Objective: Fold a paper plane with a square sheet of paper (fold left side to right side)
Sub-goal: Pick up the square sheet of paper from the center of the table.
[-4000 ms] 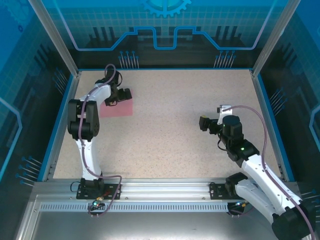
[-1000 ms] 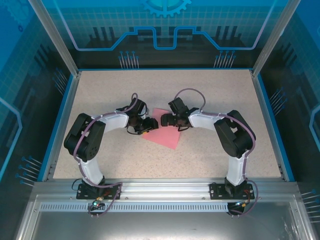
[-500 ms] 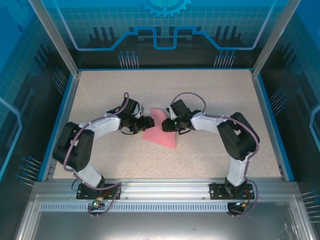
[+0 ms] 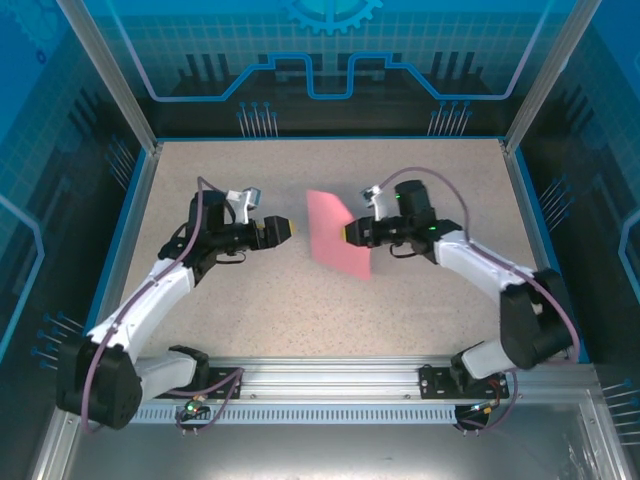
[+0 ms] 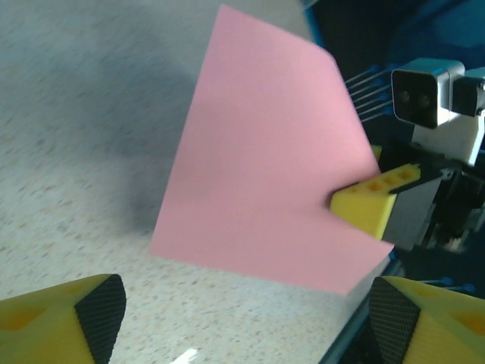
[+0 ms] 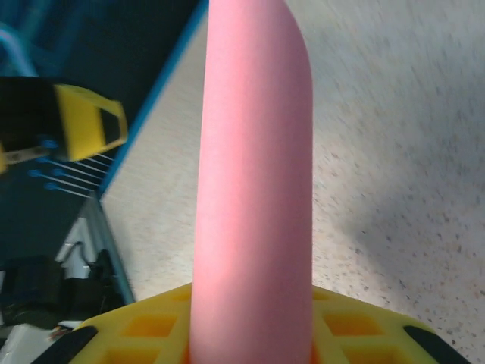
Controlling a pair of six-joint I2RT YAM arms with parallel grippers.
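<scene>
On the left, the left hand (image 4: 281,229) hangs above the speckled table (image 4: 420,320). Its yellow fingers are spread wide and grasp nothing, and they point at the square sheet of paper (image 4: 335,235) just beside them, not touching. The pink sheet is in mid-air near the table's middle, bent over on itself in a loose, rounded fold, casting a shadow below. On the right, the right hand (image 4: 352,233) is clenched on the sheet's right edge. It is probably holding the sheet alone so it can be laid square for the left-to-right fold, which is not yet creased.
</scene>
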